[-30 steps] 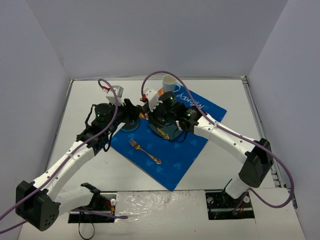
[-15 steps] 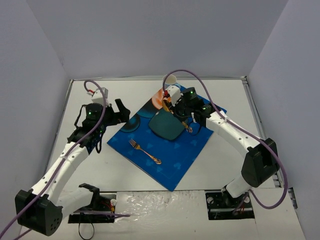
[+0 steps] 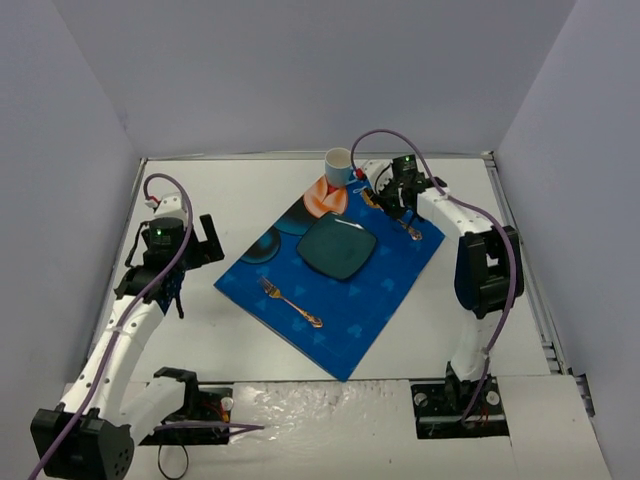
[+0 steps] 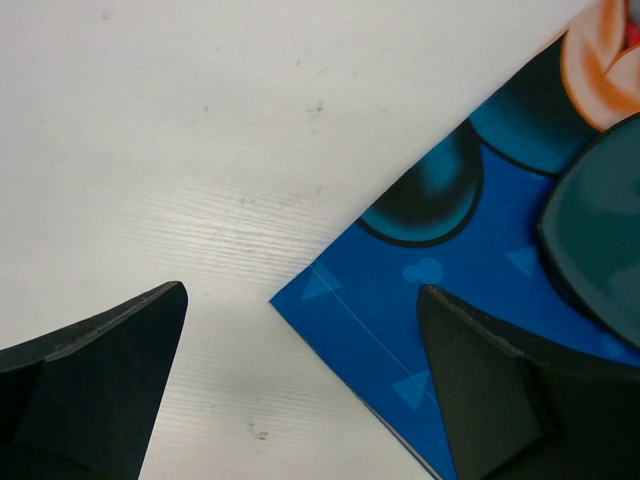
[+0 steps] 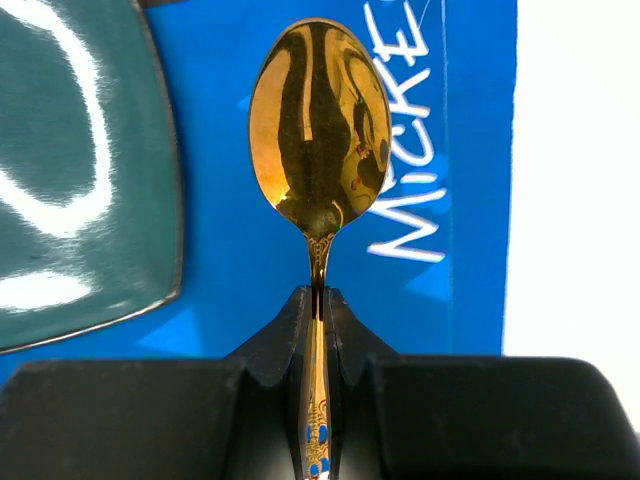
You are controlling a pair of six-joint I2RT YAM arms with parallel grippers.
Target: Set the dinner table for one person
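top: white worktop [image 3: 200, 330] spans the view beneath blue mat [image 3: 350, 320] — plate [image 3: 337, 248] on the mat | left wrist: left end effector [image 4: 300, 330] spread wide, empty, above mat corner | right wrist: right end effector [image 5: 318, 310] pinching gold spoon [image 5: 320, 130] by its handle — bowl over mat

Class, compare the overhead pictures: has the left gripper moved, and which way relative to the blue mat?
Yes. The left gripper has withdrawn leftward, off the blue mat, and now hangs over the dinner table beside it.

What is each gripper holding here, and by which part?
The right gripper is shut on the gold spoon, fingers pinching its handle just behind the bowl. The left gripper is open and holds nothing.
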